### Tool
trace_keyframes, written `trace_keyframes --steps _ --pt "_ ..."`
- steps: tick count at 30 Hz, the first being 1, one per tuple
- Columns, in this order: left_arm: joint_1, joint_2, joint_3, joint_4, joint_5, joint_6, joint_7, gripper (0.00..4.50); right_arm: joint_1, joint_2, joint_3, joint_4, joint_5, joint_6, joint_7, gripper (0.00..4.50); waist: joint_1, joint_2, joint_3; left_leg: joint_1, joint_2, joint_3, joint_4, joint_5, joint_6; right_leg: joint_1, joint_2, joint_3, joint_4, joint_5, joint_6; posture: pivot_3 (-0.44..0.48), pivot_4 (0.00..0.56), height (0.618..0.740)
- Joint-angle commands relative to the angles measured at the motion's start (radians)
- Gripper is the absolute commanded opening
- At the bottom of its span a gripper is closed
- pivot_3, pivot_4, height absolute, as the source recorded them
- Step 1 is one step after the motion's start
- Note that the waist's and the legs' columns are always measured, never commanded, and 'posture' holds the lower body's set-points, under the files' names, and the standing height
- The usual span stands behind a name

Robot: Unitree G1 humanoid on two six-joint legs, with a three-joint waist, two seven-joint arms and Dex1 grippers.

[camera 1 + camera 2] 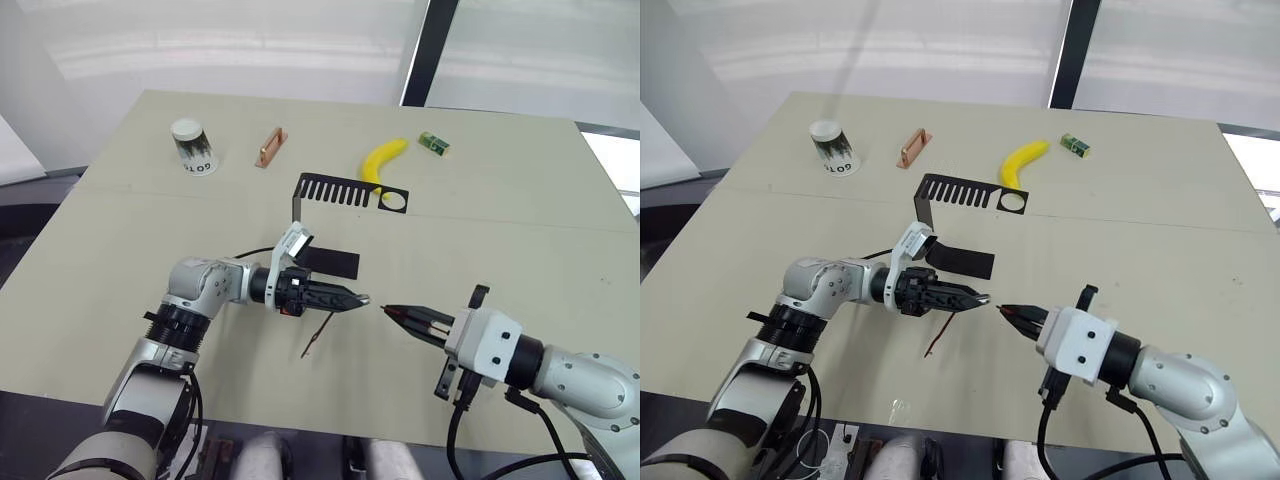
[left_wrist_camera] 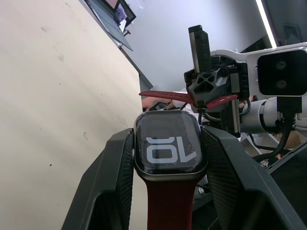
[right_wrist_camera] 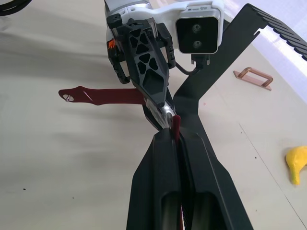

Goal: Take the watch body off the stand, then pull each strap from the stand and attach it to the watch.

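The left pincer (image 1: 352,298) clamps the watch body (image 2: 170,149), one strap (image 1: 317,336) dangling; the right pincer (image 1: 393,311), at its 3 o'clock, pinches the second strap (image 3: 175,128).

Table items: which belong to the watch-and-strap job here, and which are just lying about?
In the job:
- watch body, held in the left claw, one strap already hanging from it
- second strap, pinched in the right claw
- stand, nothing on it

Lying about:
- paper cup
- copper handle
- banana
- small green box
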Motion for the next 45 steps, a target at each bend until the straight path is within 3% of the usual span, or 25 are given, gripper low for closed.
trace_keyframes --steps 1,45 --pt "0.002 -0.005 0.014 -0.041 -0.012 0.006 0.001 1.62 -0.017 -0.005 0.019 -0.008 -0.005 -0.012 0.015 0.0 0.0 0.0 0.0 0.0 0.0 0.0 0.0 0.0 0.0 0.0 0.0 0.0 0.0 0.0 0.0 0.0 0.15 0.725" --pt "0.034 -0.007 0.021 -0.081 -0.023 0.041 0.026 1.62 -0.051 -0.011 0.081 0.031 -0.058 0.008 0.02 0.0 0.0 0.0 0.0 0.0 0.0 0.0 0.0 0.0 0.0 0.0 0.0 0.0 0.0 0.0 0.0 0.0 0.15 0.725"
